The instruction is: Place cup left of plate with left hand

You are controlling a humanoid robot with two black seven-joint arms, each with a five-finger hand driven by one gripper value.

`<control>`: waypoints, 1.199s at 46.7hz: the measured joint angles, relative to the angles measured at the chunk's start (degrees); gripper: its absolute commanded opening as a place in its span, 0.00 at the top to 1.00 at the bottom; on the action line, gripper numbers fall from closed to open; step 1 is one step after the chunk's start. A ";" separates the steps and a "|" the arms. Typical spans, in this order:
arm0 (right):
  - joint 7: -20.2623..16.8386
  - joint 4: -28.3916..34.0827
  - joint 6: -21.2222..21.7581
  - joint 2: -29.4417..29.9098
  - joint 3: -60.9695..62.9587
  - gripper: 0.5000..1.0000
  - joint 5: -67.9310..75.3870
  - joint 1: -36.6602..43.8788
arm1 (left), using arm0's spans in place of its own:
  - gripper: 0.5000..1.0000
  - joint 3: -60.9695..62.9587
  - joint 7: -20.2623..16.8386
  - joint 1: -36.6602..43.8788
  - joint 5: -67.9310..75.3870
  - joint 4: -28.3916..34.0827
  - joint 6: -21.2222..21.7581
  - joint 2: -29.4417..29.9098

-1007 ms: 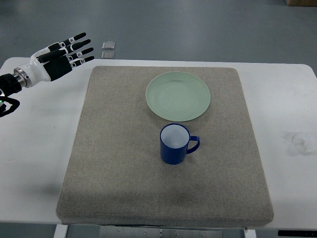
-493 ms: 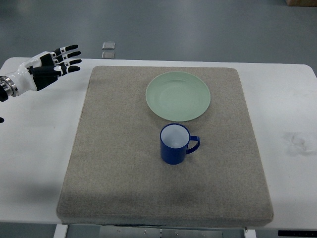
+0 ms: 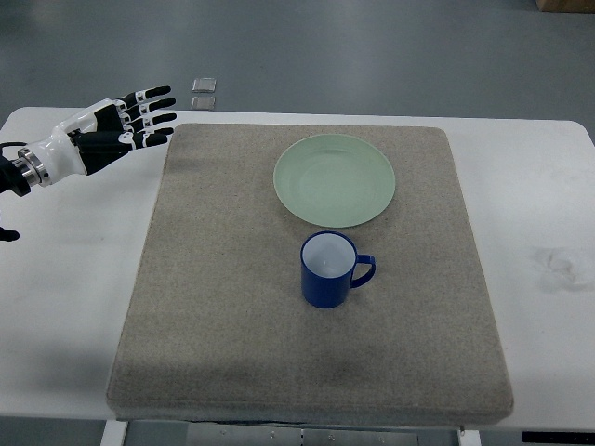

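A blue cup (image 3: 327, 270) with a white inside stands upright on the grey mat (image 3: 214, 307), its handle pointing right. Just behind it lies a pale green plate (image 3: 334, 179). My left hand (image 3: 130, 125) hovers over the table's far left corner, at the mat's left edge. Its fingers are spread and hold nothing. It is far from the cup, up and to the left. The right arm does not show.
The mat covers most of a white table (image 3: 548, 186). Two small grey squares (image 3: 203, 93) lie on the floor beyond the table's far edge. A faint smudge (image 3: 558, 265) marks the table's right side.
My left hand drew back toward the left edge, then came out again to the right, ending at the mat's left edge. The cup and plate have not moved.
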 measured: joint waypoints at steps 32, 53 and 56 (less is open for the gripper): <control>0.00 0.00 0.00 0.00 0.00 0.14 -0.01 0.00 | 0.00 1.80 -0.67 12.64 11.93 -17.38 -0.01 -5.59; 0.00 0.00 0.00 0.00 0.00 0.14 -0.01 0.00 | 0.00 4.74 -1.01 12.82 16.75 -19.96 -0.02 -9.19; 0.00 0.00 0.00 0.00 0.00 0.14 -0.01 0.00 | 0.00 4.81 -1.32 12.82 17.68 -19.98 -0.02 -9.85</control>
